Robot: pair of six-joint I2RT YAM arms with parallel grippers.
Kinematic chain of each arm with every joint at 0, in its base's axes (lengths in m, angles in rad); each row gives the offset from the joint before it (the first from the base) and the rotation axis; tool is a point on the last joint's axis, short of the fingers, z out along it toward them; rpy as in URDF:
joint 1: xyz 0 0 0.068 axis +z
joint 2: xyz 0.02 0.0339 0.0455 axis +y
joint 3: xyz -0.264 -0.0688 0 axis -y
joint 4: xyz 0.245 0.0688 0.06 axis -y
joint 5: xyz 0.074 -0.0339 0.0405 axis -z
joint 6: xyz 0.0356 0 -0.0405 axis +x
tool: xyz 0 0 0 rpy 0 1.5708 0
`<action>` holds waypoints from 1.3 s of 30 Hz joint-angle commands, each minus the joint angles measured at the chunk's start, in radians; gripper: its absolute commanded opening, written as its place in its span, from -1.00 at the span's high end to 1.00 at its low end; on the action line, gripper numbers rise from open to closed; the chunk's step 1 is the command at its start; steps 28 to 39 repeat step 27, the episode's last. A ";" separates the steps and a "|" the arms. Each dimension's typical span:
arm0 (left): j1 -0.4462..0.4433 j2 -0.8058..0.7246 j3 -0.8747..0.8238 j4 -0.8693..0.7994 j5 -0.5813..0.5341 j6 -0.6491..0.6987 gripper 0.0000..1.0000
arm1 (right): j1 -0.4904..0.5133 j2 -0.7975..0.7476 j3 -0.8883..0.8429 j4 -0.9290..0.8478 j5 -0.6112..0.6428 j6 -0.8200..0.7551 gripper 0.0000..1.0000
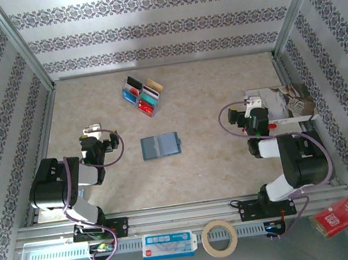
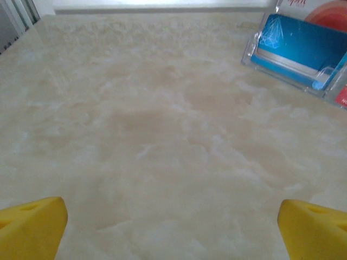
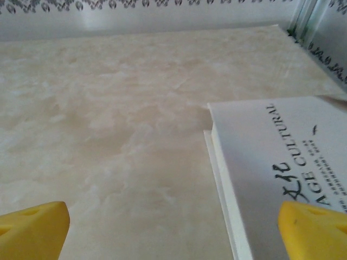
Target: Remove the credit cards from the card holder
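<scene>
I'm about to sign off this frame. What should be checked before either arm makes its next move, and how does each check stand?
1. Left claw open and empty: ok.
2. Right claw open and empty: ok.
3. Card holder lying flat mid-table, nothing on top of it: ok.
4. Whether any cards sit in its slots: cannot tell.
5. Credit cards standing in the clear rack on the far side: ok.
6. Room around the right claw: not ok, the white booklet lies right by one finger.
</scene>
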 commanded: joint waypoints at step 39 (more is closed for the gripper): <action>0.011 -0.001 0.091 -0.069 0.084 0.031 -1.00 | 0.027 -0.006 -0.010 0.087 0.051 -0.036 -0.96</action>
